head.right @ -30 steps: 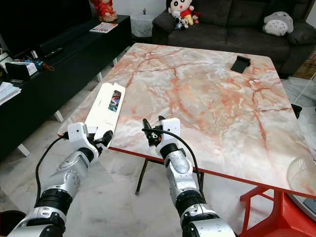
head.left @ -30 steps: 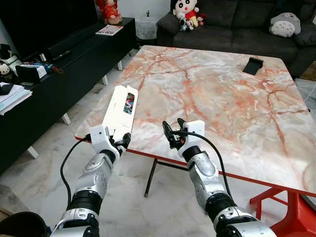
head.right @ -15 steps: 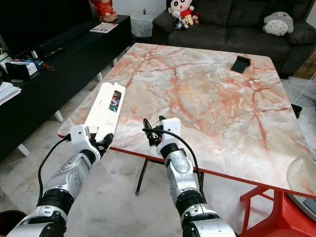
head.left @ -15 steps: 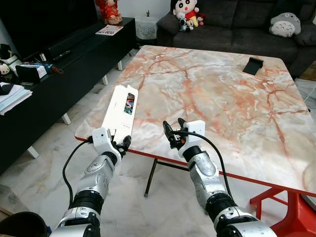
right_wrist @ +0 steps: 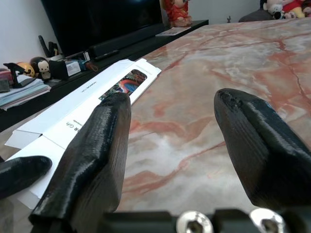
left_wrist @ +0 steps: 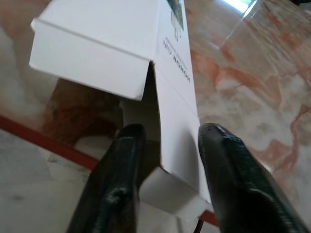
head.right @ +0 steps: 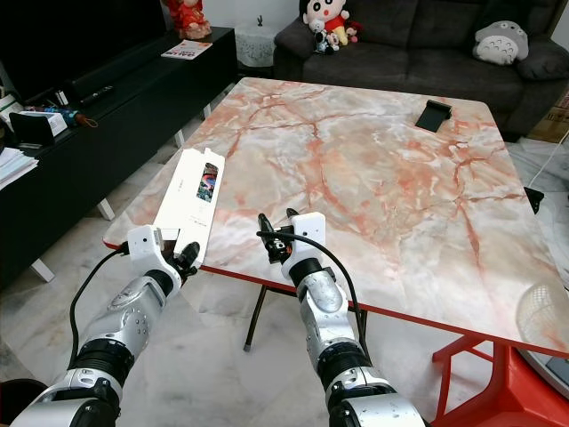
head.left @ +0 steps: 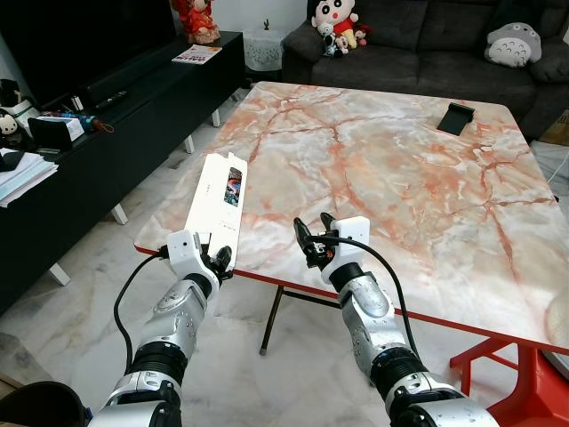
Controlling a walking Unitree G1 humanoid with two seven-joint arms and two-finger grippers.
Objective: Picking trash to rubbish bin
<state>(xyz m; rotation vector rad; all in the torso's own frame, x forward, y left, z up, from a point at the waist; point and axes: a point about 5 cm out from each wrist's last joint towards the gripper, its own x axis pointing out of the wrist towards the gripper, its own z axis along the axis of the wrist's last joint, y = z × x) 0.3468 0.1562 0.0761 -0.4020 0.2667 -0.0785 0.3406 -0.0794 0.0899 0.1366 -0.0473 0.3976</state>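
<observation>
A long flat white box (head.left: 218, 197) with a colourful picture lies on the marble table (head.left: 391, 178), along its left side near the front corner. My left gripper (head.left: 220, 259) is at the box's near end, just at the table edge. In the left wrist view its open fingers (left_wrist: 121, 174) stand either side of the box's (left_wrist: 107, 53) end flap. My right gripper (head.left: 313, 233) hovers open over the table's front edge, to the right of the box (right_wrist: 97, 94), with nothing between its fingers.
A black phone-like object (head.left: 456, 117) lies at the table's far right. A black TV cabinet (head.left: 89, 133) runs along the left and a dark sofa (head.left: 427, 44) stands behind. A red stool stands at the lower right over marble floor.
My left gripper has dipped slightly at the box's near end. The right arm has not moved.
</observation>
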